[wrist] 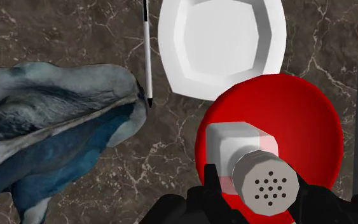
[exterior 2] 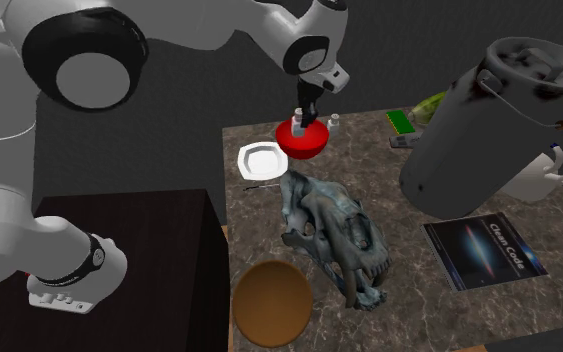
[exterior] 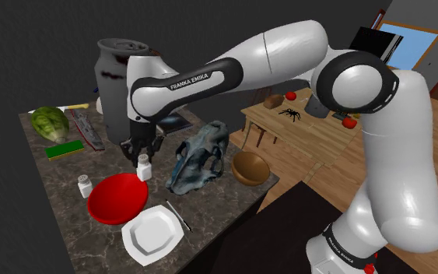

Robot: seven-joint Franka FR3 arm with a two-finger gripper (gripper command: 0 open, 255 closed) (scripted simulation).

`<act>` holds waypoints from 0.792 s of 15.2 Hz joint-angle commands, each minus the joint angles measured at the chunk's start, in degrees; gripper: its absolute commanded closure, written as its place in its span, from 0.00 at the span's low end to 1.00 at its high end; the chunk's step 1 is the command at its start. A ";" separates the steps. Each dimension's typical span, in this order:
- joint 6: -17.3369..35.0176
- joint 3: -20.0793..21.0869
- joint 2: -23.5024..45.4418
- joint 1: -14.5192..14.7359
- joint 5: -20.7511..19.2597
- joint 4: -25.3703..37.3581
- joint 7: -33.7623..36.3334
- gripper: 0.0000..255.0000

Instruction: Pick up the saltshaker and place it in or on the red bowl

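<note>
Saltshaker (wrist: 255, 167), white with a perforated grey cap, is pinched between the two black fingers of the gripper (wrist: 257, 191), cap toward the wrist camera. Under it lies the red bowl (wrist: 311, 121); whether its base touches the bowl cannot be told. In the shoulder view the saltshaker hangs upright over the bowl's rim at 1 o'clock. A second small shaker (exterior: 85, 185) stands on the dark marbled counter (wrist: 56, 32) at the bowl's 10 o'clock, apart from it. The white octagonal plate (exterior: 153, 232) lies just beside the bowl at 5 o'clock; a thin utensil (wrist: 147, 57) lies between that plate and the blue-grey animal skull (exterior: 200, 158), which stands at the bowl's 2 o'clock; a brown bowl (exterior: 251, 167) sits at the skull's 3 o'clock.
</note>
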 commanded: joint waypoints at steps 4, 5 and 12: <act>-8.27 -0.38 11.69 4.83 -1.83 20.36 3.85 1.00; -10.84 -0.52 15.09 6.02 -2.21 26.42 4.50 1.00; -7.03 -0.77 17.24 6.07 -2.36 24.73 4.19 1.00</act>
